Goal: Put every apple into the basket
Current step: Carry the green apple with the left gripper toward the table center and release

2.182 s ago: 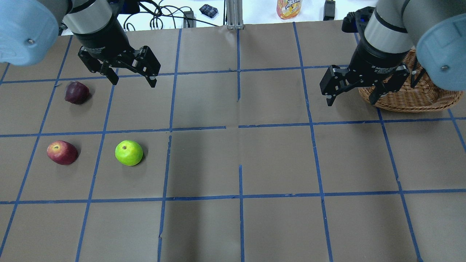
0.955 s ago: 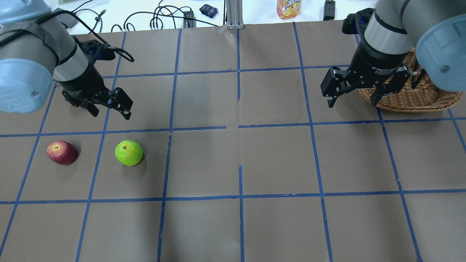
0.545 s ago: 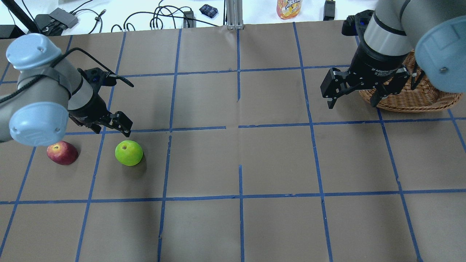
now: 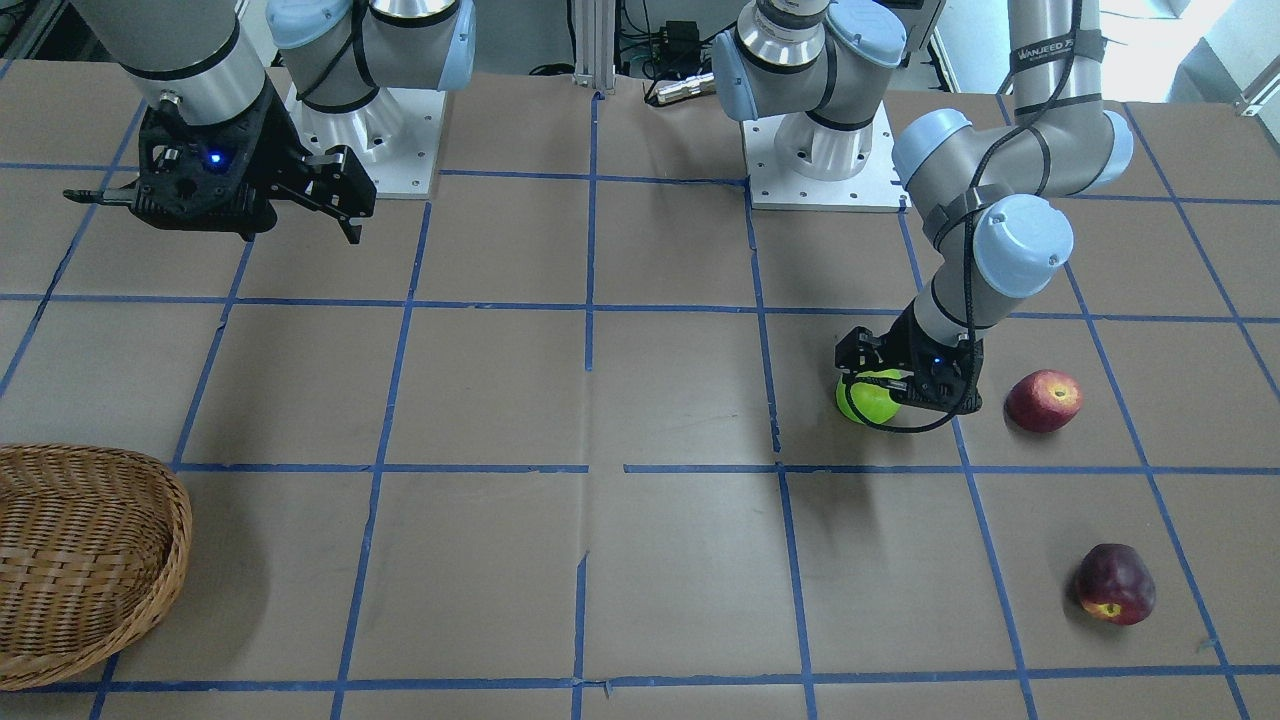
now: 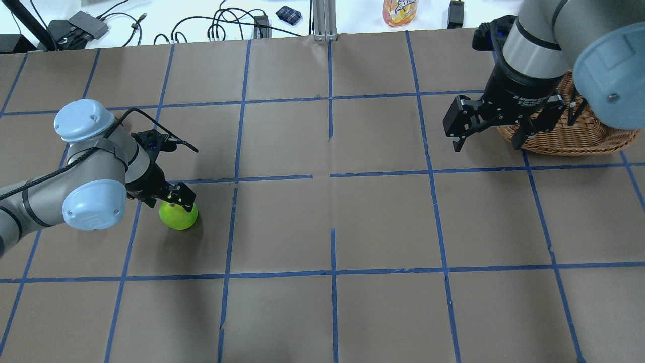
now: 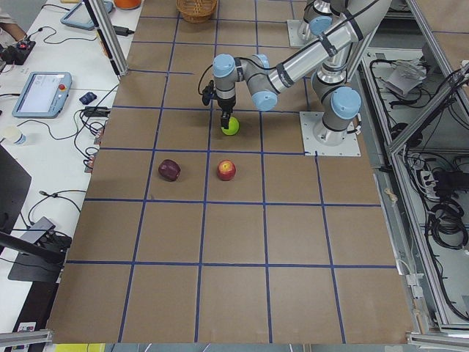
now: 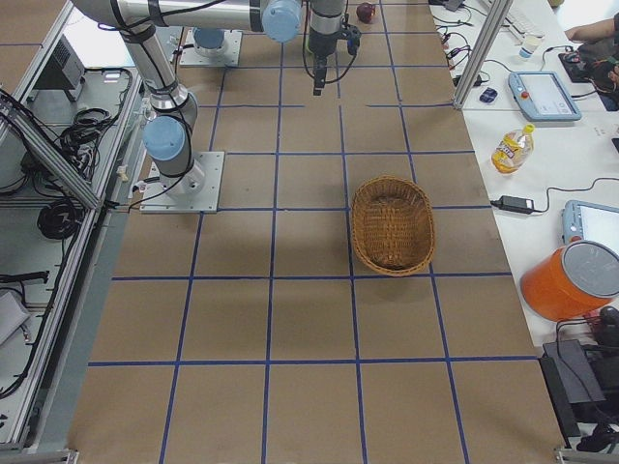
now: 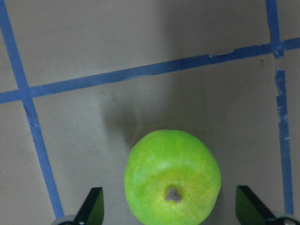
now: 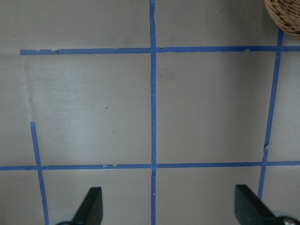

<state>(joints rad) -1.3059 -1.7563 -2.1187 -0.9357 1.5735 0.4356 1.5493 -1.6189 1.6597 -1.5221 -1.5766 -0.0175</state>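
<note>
Straddling the bright green round apple (image 8: 172,176), the left gripper (image 5: 174,200) sits low over the left side of the brown-paper tabletop (image 5: 383,222) with its blue tape grid. The left wrist view shows the gripper's jaws spread, one fingertip (image 8: 93,206) on each side of the green apple and a strip of paper visible between each tip and the fruit, so nothing is clamped. The apple rests on the tabletop with its stem end turned up, just on the near side of a blue tape line.

The red apple with a yellowish stem end (image 4: 1043,400) lies on the tabletop further left, near the green apple but apart from it; in the overhead view the left arm hides it. The dark maroon apple with a yellow patch (image 4: 1115,583) lies on the far left of the tabletop, apart from the other two.

The shallow oval light-brown wicker basket (image 7: 392,181) stands on the far right of the tabletop, well apart from all three apples. Seen from the right end of the tabletop, its woven floor shows bare from rim to rim.

The right gripper (image 5: 486,145) hangs above the tabletop just left of the basket's rim. Its jaws are spread wide and grip nothing; the right wrist view shows only taped paper between its fingertips (image 9: 91,206) and an edge of the basket in the corner.
</note>
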